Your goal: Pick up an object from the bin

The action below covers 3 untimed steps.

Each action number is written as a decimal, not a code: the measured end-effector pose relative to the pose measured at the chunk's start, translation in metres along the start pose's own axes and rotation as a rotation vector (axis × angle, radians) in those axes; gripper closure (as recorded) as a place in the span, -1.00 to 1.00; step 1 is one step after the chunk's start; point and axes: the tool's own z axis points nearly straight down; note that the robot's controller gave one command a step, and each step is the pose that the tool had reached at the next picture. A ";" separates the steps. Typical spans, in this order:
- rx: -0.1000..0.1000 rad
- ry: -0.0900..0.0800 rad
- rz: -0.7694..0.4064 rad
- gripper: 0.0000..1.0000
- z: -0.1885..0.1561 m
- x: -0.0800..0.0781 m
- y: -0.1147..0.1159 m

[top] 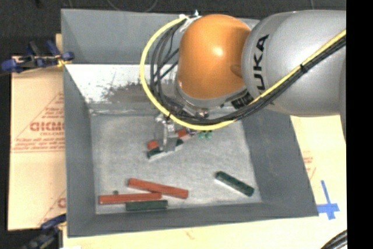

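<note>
Where bin floor [116, 151] ends, flat red strips [158, 186]

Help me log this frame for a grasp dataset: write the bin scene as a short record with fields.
bin: grey metal bin, few loose things
claw: claw low over the middle of the floor, below the orange wrist cover
nearest things: small dark piece with a red bit beside the claw; green bits to its right
front left: two red-brown sticks, dark green stick
front right: dark green bar, lying apart
held: cannot tell
</note>
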 end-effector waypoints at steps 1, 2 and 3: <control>-0.001 0.015 -0.185 1.00 0.069 0.065 0.023; -0.004 0.010 -0.182 -1.00 0.067 0.064 0.024; -0.004 -0.018 -0.175 -1.00 0.151 0.064 0.062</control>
